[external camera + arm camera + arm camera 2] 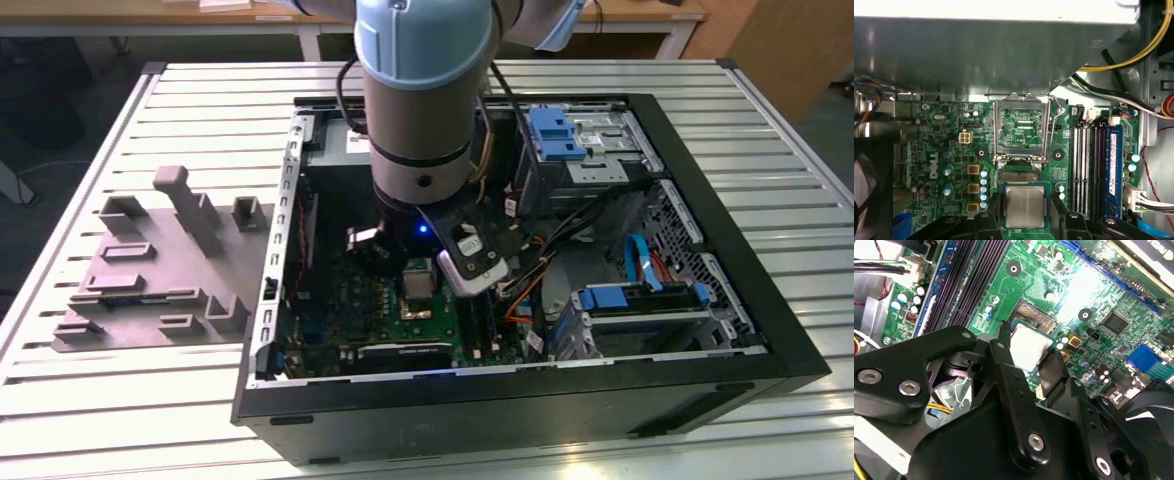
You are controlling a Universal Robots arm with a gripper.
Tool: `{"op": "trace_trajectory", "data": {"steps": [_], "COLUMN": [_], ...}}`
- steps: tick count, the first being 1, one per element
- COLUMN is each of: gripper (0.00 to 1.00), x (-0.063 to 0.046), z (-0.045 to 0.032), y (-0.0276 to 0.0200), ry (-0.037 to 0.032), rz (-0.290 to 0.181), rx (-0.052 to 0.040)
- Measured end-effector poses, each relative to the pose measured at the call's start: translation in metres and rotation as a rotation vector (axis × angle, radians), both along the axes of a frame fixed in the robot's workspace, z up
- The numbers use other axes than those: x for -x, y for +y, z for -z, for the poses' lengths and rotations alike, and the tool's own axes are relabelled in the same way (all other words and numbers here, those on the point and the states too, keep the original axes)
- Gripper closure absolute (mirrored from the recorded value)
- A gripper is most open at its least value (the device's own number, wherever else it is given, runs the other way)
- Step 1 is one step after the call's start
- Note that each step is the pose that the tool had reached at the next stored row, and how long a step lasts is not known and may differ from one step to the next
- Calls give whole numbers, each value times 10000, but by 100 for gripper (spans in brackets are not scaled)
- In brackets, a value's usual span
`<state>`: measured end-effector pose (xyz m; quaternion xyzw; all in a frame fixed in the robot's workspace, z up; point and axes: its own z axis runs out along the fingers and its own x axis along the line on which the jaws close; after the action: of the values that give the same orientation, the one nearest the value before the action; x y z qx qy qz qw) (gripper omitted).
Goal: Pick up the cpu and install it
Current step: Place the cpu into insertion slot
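Cpu (1025, 209): silvery square chip, clamped between the two black fingers (1055, 207) of the hand (1025, 202), over the green motherboard (944, 150) just beside the open socket frame (1021, 127), inside the computer case (534, 405) on the worktop (134, 400).

Open black computer case (534, 400) lying on a pale slatted table (120, 400), green motherboard (944, 145) inside it, grey-purple plastic tray (147, 270) beside the case on the exterior view's left, blue drive bracket (554, 130), dark memory slots (1083, 165)
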<state>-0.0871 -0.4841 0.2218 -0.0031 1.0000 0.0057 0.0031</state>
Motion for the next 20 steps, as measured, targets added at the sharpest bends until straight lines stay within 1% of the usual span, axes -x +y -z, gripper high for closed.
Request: {"op": "trace_trajectory", "data": {"steps": [7,12,20], "gripper": [53,53,53], "x": [0,0,26], "z": [68,132,219], "y": [-14,-37,-38], "ry": [1,0,0], "rz": [114,115,115], "rx": [1,0,1]}}
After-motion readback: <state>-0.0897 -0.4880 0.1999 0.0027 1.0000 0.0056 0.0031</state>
